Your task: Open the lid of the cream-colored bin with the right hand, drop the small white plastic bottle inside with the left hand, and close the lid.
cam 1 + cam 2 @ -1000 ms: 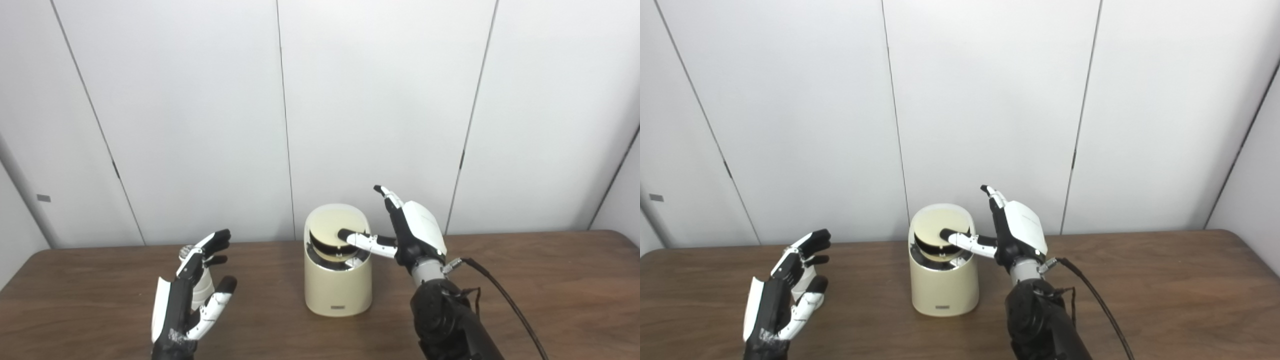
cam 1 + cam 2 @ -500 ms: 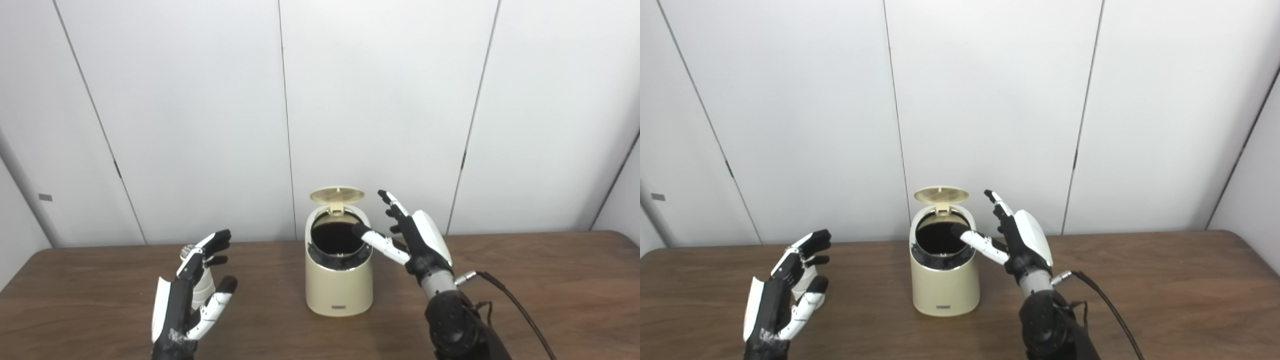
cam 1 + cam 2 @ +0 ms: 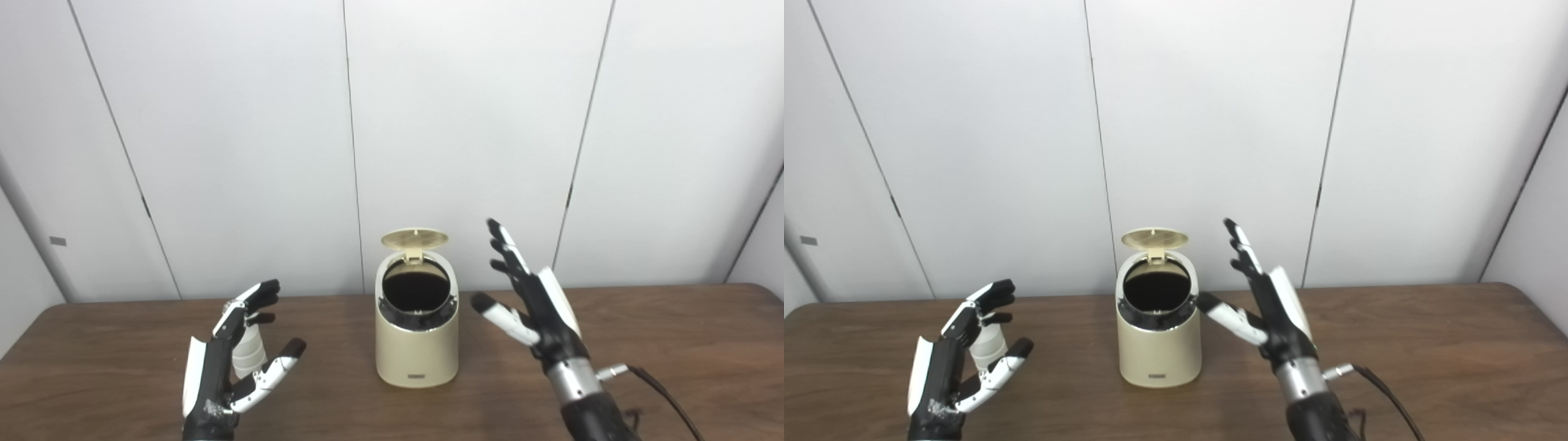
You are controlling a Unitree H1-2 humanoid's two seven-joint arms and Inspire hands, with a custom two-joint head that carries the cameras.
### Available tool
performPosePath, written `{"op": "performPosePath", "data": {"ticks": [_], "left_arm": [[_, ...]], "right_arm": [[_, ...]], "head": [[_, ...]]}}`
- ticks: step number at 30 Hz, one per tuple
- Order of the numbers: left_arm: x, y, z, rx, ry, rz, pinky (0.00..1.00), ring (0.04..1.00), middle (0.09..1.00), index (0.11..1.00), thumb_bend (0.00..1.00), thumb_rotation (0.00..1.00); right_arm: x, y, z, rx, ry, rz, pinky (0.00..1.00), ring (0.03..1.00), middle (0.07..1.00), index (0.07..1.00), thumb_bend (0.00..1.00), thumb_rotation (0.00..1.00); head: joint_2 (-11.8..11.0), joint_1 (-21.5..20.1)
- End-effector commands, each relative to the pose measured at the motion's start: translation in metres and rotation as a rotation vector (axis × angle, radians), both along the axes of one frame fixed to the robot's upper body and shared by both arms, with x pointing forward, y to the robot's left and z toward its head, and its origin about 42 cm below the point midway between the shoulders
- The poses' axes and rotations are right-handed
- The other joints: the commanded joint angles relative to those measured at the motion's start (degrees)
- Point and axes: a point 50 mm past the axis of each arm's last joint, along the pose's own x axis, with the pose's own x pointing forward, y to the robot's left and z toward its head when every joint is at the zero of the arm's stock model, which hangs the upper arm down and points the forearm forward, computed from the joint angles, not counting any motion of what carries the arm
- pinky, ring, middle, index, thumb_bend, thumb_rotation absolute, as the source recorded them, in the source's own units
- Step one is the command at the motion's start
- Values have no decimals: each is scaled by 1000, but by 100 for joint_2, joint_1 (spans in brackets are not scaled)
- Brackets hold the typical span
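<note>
The cream-colored bin [image 3: 418,352] stands mid-table with its round lid [image 3: 414,237] flipped up at the back, showing a dark opening. My right hand [image 3: 536,300] hovers open just right of the bin, fingers spread and clear of it. The small white plastic bottle [image 3: 247,352] stands upright on the table at the left, largely hidden behind my left hand [image 3: 229,361]. That hand is open in front of the bottle, fingers on its near side and thumb spread toward the bin, not clasping it.
The brown wooden table [image 3: 674,355] runs across the whole view, with white wall panels close behind it. A black cable [image 3: 658,392] trails from my right wrist over the table's right side.
The lid went from half-tipped under my right thumb to fully up. My right hand has pulled back to the right and away from the opening. My left thumb has spread wider beside the bottle.
</note>
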Motion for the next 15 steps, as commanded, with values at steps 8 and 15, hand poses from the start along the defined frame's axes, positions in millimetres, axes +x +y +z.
{"op": "performPosePath", "data": {"ticks": [8,15], "left_arm": [[11,18,23,119,-110,92,733,804,812,812,750,354],[12,39,31,307,-206,318,662,743,727,737,880,310]], "right_arm": [[-25,-34,-24,-3,-47,-60,911,955,971,978,1000,865],[-38,-47,-52,-7,10,-47,896,966,991,1000,1000,865]], "head": [[9,-27],[42,48]]}}
